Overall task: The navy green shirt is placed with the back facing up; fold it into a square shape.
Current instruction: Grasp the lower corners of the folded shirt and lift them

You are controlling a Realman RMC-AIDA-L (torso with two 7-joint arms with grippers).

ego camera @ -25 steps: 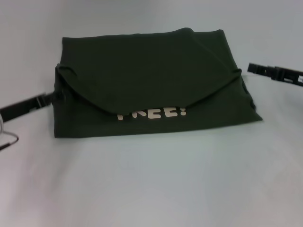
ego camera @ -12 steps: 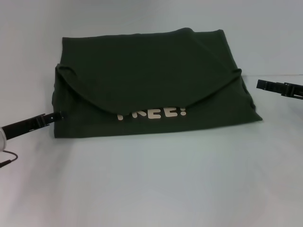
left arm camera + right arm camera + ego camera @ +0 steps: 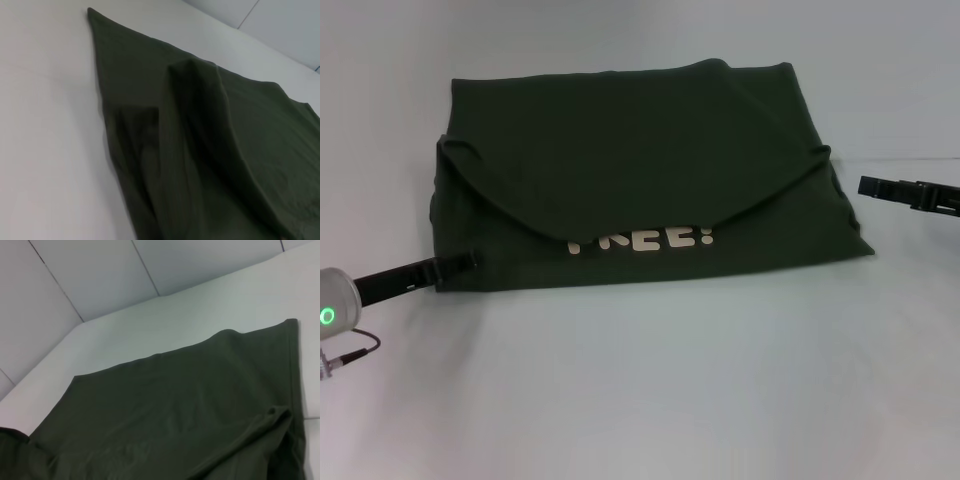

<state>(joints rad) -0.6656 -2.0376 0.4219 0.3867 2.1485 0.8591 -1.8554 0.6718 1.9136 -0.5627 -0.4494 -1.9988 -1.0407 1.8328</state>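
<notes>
Shirt (image 3: 640, 170) lies partly folded mid-worktop (image 3: 650, 390), upper layer curving over pale lettering (image 3: 642, 240). Left gripper (image 3: 470, 259) low at shirt's near-left corner, tip touching the hem; jaws' state cannot be told. Right gripper (image 3: 865, 185) just off the right edge, apart from cloth; jaws likewise unclear.

The navy green shirt (image 3: 640, 170) lay folded on the white bench (image 3: 650, 390), pale lettering (image 3: 642, 240) showing under a curved flap. The left gripper (image 3: 468, 260) touched its near-left corner; the right gripper (image 3: 868, 185) hovered beside its right edge
</notes>
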